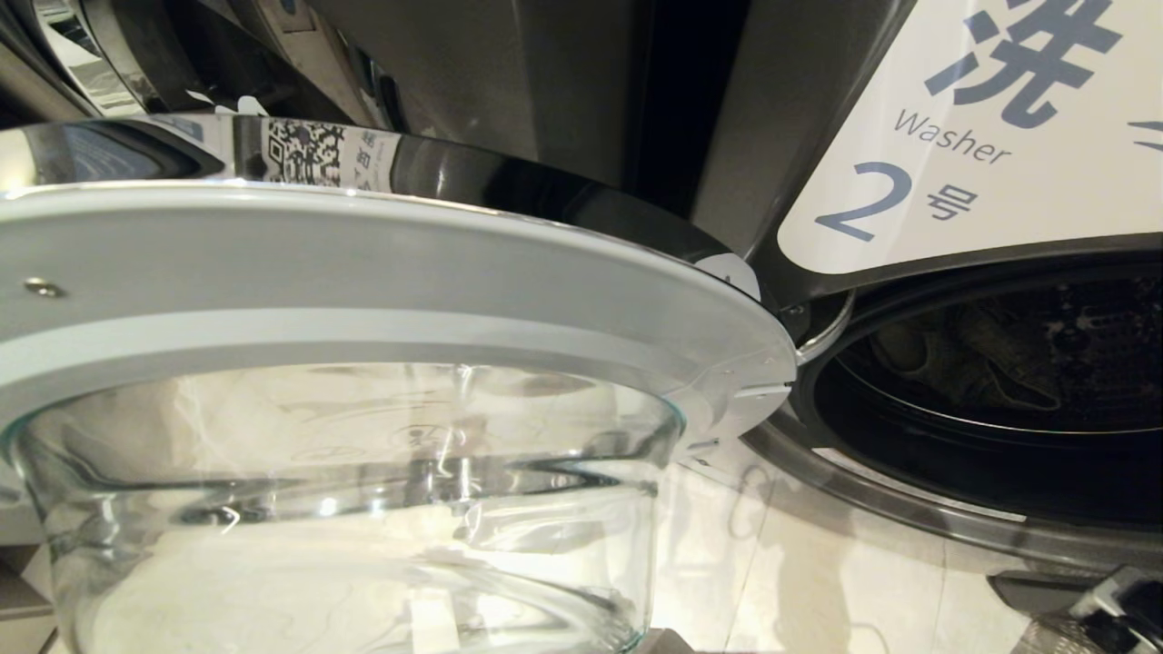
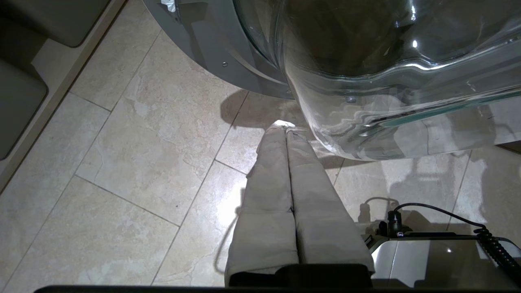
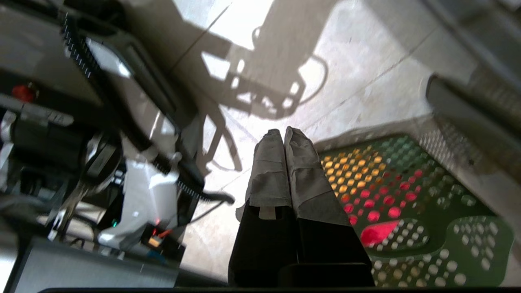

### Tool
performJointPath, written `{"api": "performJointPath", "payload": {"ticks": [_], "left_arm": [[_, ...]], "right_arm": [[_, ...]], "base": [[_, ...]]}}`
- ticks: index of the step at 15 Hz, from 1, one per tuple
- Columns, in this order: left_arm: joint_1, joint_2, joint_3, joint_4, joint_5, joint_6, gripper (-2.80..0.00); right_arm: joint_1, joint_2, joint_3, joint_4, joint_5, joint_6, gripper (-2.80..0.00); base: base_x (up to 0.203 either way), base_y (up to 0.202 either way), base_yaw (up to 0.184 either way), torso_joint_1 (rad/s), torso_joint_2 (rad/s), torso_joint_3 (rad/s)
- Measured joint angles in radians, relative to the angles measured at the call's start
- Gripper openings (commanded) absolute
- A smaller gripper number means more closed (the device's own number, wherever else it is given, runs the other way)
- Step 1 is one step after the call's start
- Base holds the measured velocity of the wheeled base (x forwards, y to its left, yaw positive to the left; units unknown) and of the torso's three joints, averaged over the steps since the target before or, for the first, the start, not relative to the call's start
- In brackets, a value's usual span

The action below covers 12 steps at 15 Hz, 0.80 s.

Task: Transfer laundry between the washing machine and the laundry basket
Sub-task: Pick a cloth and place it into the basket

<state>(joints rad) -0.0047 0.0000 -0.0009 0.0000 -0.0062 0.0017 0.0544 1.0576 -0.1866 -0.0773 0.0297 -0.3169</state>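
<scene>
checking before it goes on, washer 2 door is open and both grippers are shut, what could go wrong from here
1. The open glass door juts out close by the left gripper, so a swing of that arm might strike it.
2. The right gripper hangs shut beside the laundry basket; reaching in shut, it would likely only push the red and yellow laundry.
3. Something grey-green lies dim in the washing machine drum and could be missed.

Glossy glass, matt metal, polished stone and perforated plastic.
The washing machine [image 1: 563, 82] has brushed dark metal panels; its door [image 1: 363, 272] pairs a mirror-bright chrome rim with smooth clear glass. Floor tiles [image 2: 122, 154] look like polished stone. The laundry basket [image 3: 468, 240] is green perforated plastic. Gripper fingers [image 3: 281, 171] wear matt grey cloth.
</scene>
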Motion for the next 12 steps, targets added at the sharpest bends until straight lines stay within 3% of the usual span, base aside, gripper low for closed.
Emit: {"api": "performJointPath", "payload": {"ticks": [7,12], "left_arm": [[0.0,0.0,0.0,0.0,0.0,0.0,-2.8],[0.0,0.0,0.0,0.0,0.0,0.0,-2.8]], "right_arm": [[0.044,0.43,-0.004,-0.57,-0.007,-0.09,-2.8],[0.045,0.621,-0.082,-0.8,0.014,-0.19,-2.8]], "base": [[0.0,0.0,0.0,0.0,0.0,0.0],[0.0,0.0,0.0,0.0,0.0,0.0]]}}
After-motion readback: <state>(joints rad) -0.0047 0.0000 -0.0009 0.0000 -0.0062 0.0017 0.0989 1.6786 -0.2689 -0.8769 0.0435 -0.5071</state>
